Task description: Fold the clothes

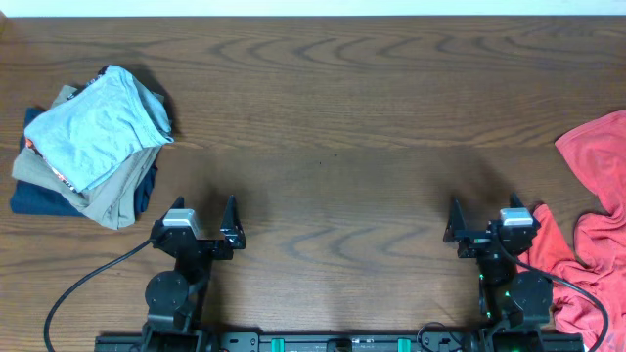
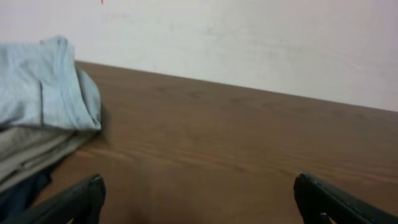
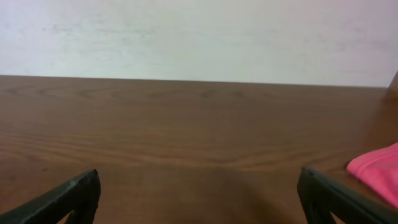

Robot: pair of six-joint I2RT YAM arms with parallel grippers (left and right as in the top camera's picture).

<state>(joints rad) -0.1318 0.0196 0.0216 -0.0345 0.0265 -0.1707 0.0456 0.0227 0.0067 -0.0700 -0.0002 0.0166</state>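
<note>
- I am holding my 2 claws, left gripper (image 1: 205, 220) and right gripper (image 1: 484, 223), wide apart and empty.
- The coral-red T-shirt (image 1: 592, 161) is lying crumpled just beside my right gripper.

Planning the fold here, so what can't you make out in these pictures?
1. Red T-shirt: in the overhead view it is cut off by the right edge and lies crumpled, so no lettering or tag shows.
2. Right wrist view: only one corner of it shows, cut by the right edge.
3. Folded pile: the light blue top garment hides most of those beneath it. The left wrist view cuts the pile at the left edge.
</note>
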